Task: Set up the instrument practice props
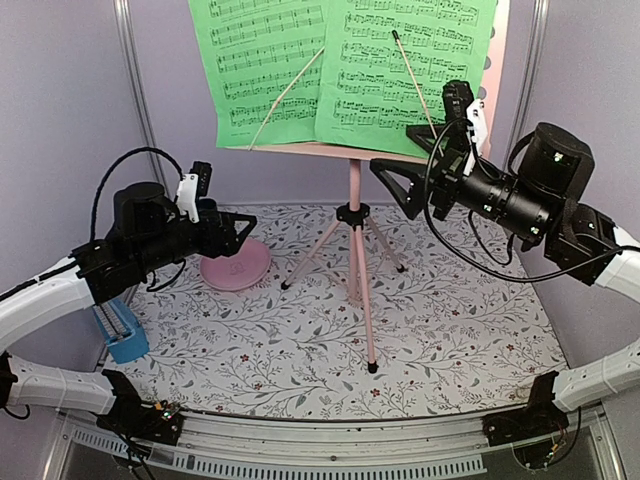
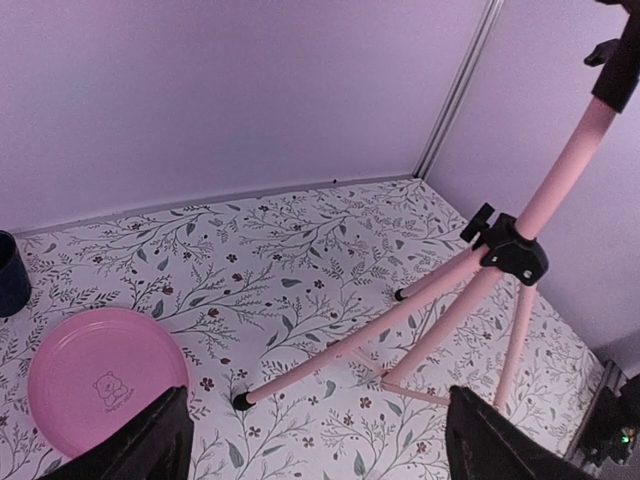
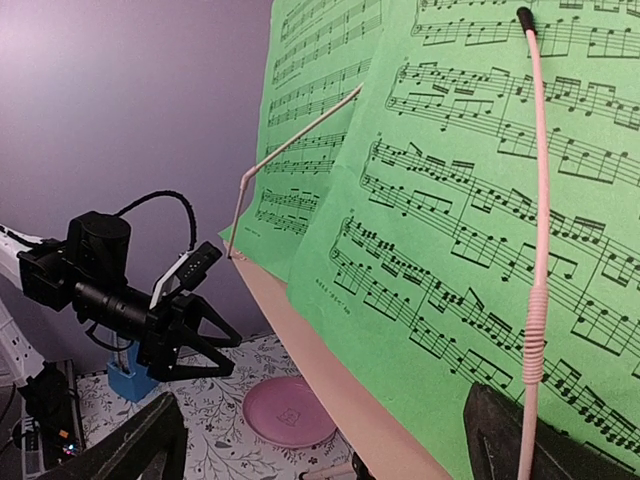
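- The pink music stand [image 1: 354, 215] is upright at the middle of the flower-print bench [image 1: 450, 330], with its three legs spread.
- Both green pages sit side by side on the stand's desk. The left page [image 1: 262, 70] has its inner edge tucked behind the right page [image 1: 405, 70].
- A thin pink holder wire [image 3: 537, 250] lies across the right page, and a second wire [image 1: 285, 100] crosses the left page.
- The blue metronome [image 1: 120, 332] stands at the bench's left edge, beside the left arm [image 1: 140, 235] and well apart from the stand.
- The left jaws are spread wide with nothing in them. They hang well above the round pink disc [image 2: 105, 375] and face the tripod legs.
- The right jaws are also spread wide and empty. They are raised to the lower right corner of the right page, near the desk's lip [image 3: 320, 375]; I cannot tell whether a finger touches it.
- A dark blue cup [image 2: 10, 272] shows at the left edge of the left wrist view, behind the disc.
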